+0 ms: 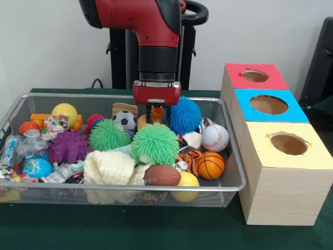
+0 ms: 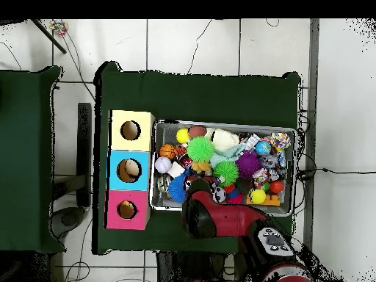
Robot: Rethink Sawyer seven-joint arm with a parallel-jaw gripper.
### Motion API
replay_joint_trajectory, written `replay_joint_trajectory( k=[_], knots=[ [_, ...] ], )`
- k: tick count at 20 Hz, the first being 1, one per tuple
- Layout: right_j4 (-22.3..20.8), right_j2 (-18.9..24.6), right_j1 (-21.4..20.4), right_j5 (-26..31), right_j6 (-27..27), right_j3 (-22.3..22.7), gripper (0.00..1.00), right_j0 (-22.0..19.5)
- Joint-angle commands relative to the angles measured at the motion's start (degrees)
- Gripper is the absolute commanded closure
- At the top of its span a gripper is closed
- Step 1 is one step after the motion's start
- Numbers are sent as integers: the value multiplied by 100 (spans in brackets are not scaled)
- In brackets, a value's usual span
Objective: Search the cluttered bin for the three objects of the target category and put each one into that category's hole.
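Observation:
The wire mesh bin stands on the green table, full of toys; it also shows in the overhead view. My gripper is lowered into the bin's far side, between a soccer ball and a blue spiky ball. Something orange shows at its tip. A tan-brown plush piece lies just beside it. The orange tiger-striped plush lies next to the basketball. A third plush is hidden. The red-surround hole tops the farthest box; it also shows in the overhead view, where my arm hides the gripper.
Blue-surround hole and yellow-surround hole sit in the same row of boxes. Two green spiky balls, a purple one, a baseball, a football and a cream knitted piece crowd the bin.

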Motion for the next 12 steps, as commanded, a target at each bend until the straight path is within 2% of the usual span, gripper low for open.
replay_joint_trajectory(
  k=[1, 5, 12],
  knots=[
    [-206, 650, 154, -446, 855, -465, 100, -160],
    [19, 470, -27, -387, 929, -341, 100, -56],
    [-61, 552, -531, -133, 922, -18, 100, -104]
  ],
)
